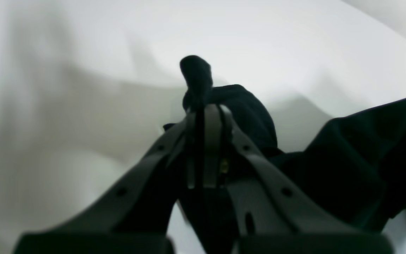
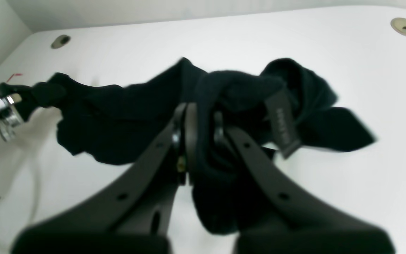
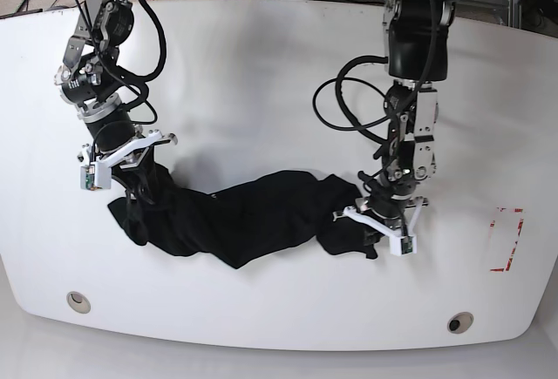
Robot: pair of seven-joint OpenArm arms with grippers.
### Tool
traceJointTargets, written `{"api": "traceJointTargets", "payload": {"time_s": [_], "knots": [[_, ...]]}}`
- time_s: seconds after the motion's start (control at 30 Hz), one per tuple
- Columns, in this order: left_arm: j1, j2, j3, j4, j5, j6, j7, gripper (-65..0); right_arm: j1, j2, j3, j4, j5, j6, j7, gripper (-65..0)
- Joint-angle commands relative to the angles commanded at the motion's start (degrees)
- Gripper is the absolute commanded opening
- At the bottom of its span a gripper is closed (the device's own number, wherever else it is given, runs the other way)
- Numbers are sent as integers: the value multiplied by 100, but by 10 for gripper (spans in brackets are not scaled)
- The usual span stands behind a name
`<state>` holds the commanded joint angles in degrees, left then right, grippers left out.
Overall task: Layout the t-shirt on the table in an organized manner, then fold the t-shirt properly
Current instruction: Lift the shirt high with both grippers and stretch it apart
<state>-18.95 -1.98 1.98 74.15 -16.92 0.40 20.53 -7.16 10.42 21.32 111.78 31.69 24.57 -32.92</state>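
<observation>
The black t-shirt (image 3: 253, 218) lies bunched in a long rope-like strip across the near half of the white table (image 3: 261, 74), stretched between both arms. My left gripper (image 3: 377, 222) is shut on the strip's right end; in the left wrist view its fingers (image 1: 208, 107) pinch a fold of the t-shirt (image 1: 358, 158). At the strip's left end, my right gripper (image 3: 131, 179) is shut on the cloth, and in the right wrist view its fingers (image 2: 197, 106) clamp the t-shirt (image 2: 118, 116) beside a grey label (image 2: 282, 123).
Two metal-ringed holes (image 3: 78, 301) (image 3: 459, 321) sit near the table's front edge. A red tape rectangle (image 3: 507, 240) marks the right side. Cables trail from both arms, and more lie beyond the table's far edge.
</observation>
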Motion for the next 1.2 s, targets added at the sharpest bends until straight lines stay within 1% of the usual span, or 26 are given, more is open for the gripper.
{"api": "traceJointTargets", "payload": {"time_s": [0.13,0.27,0.4,0.5,0.67,0.77,0.9,0.97,1.03,1.13,1.2], "knots": [[35,-255,-53,580,0,0,88,-650,-26,0,9,35,0,-9,0,-648],[44,-422,-220,1037,0,0,167,-650,114,0,9,9,-35,-9,0,-648],[-70,-571,-422,1398,0,0,484,-650,413,18,0,-141,-44,-9,-9,-648],[-290,-589,-527,1635,-9,-9,598,-650,738,44,-9,-325,-44,-9,-18,-648],[-695,-615,-554,1846,-167,-9,870,-650,1319,62,-44,-703,-44,-9,-26,-648],[-941,-615,-554,1881,-185,-9,897,-650,1723,70,-53,-993,-44,-9,-26,-648],[-1204,-580,-563,2013,-193,18,897,-650,2295,229,-97,-1398,-44,-9,-26,-648],[-1240,-589,-607,2171,-193,18,914,-649,2664,325,-264,-1556,-44,-9,-26,-648],[-1266,-589,-624,2303,-193,18,1011,-649,2936,466,-352,-1653,-44,-18,-26,-648],[-1442,-589,-686,2558,-193,18,1169,-649,3314,563,-387,-1802,-44,-18,-35,-648],[-1582,-589,-782,2743,-193,18,1310,-649,3604,598,-431,-1908,-44,-18,-149,-648]]}}
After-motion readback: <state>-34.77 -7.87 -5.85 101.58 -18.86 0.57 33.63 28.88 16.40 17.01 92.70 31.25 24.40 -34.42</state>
